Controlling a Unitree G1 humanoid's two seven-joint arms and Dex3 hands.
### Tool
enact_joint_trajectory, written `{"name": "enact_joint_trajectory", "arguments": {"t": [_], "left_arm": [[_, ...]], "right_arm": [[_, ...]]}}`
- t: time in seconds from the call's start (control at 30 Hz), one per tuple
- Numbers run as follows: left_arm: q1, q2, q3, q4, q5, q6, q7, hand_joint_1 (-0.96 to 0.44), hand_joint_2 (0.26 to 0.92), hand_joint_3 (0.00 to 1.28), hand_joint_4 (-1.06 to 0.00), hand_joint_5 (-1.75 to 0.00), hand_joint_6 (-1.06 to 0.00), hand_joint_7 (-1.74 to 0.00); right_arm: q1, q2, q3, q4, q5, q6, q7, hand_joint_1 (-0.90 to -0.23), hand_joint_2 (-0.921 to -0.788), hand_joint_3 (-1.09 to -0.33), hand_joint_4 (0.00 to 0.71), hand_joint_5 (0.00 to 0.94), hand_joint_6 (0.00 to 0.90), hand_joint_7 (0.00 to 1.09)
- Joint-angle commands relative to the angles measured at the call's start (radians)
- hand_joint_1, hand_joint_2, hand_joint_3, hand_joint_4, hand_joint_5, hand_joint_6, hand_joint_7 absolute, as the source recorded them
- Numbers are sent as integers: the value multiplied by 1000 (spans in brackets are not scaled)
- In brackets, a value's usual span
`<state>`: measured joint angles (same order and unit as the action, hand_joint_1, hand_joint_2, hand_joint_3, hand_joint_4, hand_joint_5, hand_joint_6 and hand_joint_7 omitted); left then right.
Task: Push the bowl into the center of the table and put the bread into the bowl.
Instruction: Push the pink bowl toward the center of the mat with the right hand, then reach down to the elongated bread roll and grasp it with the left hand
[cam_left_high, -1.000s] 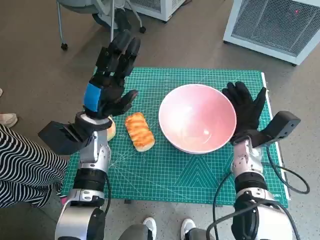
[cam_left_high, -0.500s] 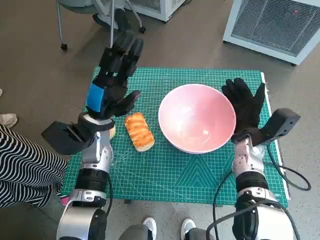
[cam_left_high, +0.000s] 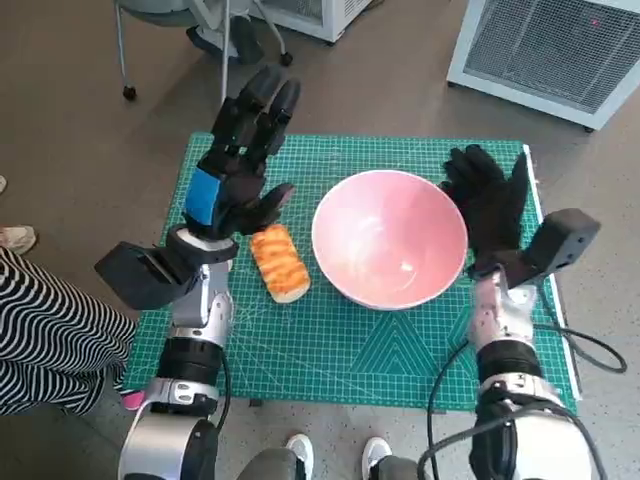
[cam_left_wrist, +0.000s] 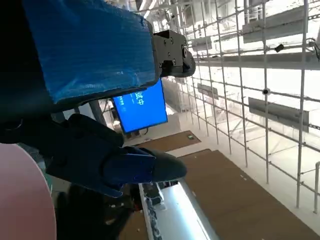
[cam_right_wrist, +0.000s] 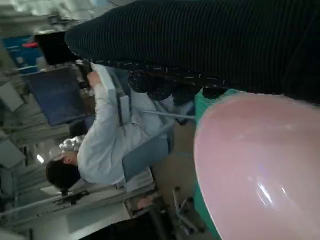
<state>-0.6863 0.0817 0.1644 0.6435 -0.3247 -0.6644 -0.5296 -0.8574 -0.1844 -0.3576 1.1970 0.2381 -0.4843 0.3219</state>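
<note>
A pink bowl (cam_left_high: 390, 238) stands right of the middle of the green cutting mat (cam_left_high: 350, 340). My right hand (cam_left_high: 492, 205), in the black glove, lies flat against the bowl's right side with fingers spread. In the right wrist view the bowl (cam_right_wrist: 260, 170) fills the lower right corner below the glove (cam_right_wrist: 210, 45). A golden bread roll (cam_left_high: 278, 262) lies on the mat just left of the bowl. My left hand (cam_left_high: 238, 160) is raised above the mat, left of and beyond the bread, fingers spread and holding nothing. The left wrist view shows that hand (cam_left_wrist: 90, 90) and a sliver of the bowl (cam_left_wrist: 25, 200).
A round pale object (cam_left_high: 222, 258) peeks out under my left wrist. A person's striped-clad leg (cam_left_high: 50, 335) is at the left edge. White cabinets (cam_left_high: 560, 50) stand beyond the table, and a chair base (cam_left_high: 190, 30) too. A seated person (cam_right_wrist: 100, 145) shows in the right wrist view.
The bowl has slid slightly left with my right hand pressing on it. My left hand has moved a little right and farther over the mat.
</note>
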Motion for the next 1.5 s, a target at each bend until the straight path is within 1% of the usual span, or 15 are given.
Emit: {"name": "enact_joint_trajectory", "arguments": {"t": [0.03,0.2,0.3,0.5,0.6,0.67,0.87,1.0,1.07,1.1,1.17,1.23,1.33,1.37,1.5], "left_arm": [[2,2,-7,-35,5,15,5,-695,921,359,-109,0,1,-420],[1,0,-12,-57,9,34,12,-708,921,362,-112,-1,1,-425],[-2,-3,-19,-77,12,48,16,-710,921,364,-113,-2,1,-429],[-2,-7,-39,-125,22,75,26,-705,921,372,-121,-6,1,-434],[-2,-5,-48,-149,25,89,30,-699,921,380,-132,-11,1,-448],[-2,-3,-54,-169,28,100,32,-697,921,383,-134,-12,1,-452],[-4,6,-62,-207,22,124,24,-691,921,391,-137,-14,1,-464],[-8,11,-63,-220,12,134,11,-683,921,392,-138,-15,1,-467],[-15,19,-60,-222,2,134,-6,-667,921,372,-135,-15,1,-468],[-16,23,-59,-224,0,134,-11,-666,921,368,-135,-15,1,-469],[-19,35,-57,-227,10,129,-13,-667,921,356,-134,-15,1,-471],[-25,70,-54,-224,38,122,-15,-670,921,333,-137,-17,1,-479],[-46,164,-55,-218,109,121,-25,-661,913,305,-142,-22,1,-495],[-52,191,-57,-218,130,125,-29,-642,896,287,-145,-24,1,-501],[-93,363,-81,-237,249,184,-79,-571,819,233,-152,-29,1,-521]], "right_arm": [[22,-18,23,-78,-28,-81,-21,-663,-921,-841,92,13,83,195],[54,-8,52,-211,-32,-157,-15,-668,-921,-810,103,14,112,214],[85,-3,75,-323,-21,-199,16,-680,-921,-797,108,14,121,222],[146,2,117,-532,9,-205,58,-730,-921,-744,126,18,148,251],[172,2,135,-620,15,-194,65,-756,-921,-704,146,23,175,277],[189,0,147,-681,15,-186,67,-760,-921,-695,152,24,180,284],[223,-6,170,-770,3,-174,65,-756,-921,-673,169,26,189,303],[232,-12,181,-787,-18,-175,55,-754,-921,-670,172,24,186,308],[236,-16,191,-797,-41,-169,45,-753,-921,-669,175,21,172,312],[239,-17,195,-801,-47,-166,41,-753,-921,-669,175,20,170,311],[242,-19,198,-806,-50,-160,38,-753,-921,-670,176,20,165,312],[244,-19,199,-810,-51,-153,36,-752,-921,-670,177,19,161,313],[248,-20,198,-816,-51,-144,34,-751,-921,-670,179,19,159,315],[249,-21,199,-819,-51,-141,34,-751,-921,-669,179,18,158,316],[255,-24,195,-827,-46,-127,30,-750,-921,-668,181,17,154,320]]}}
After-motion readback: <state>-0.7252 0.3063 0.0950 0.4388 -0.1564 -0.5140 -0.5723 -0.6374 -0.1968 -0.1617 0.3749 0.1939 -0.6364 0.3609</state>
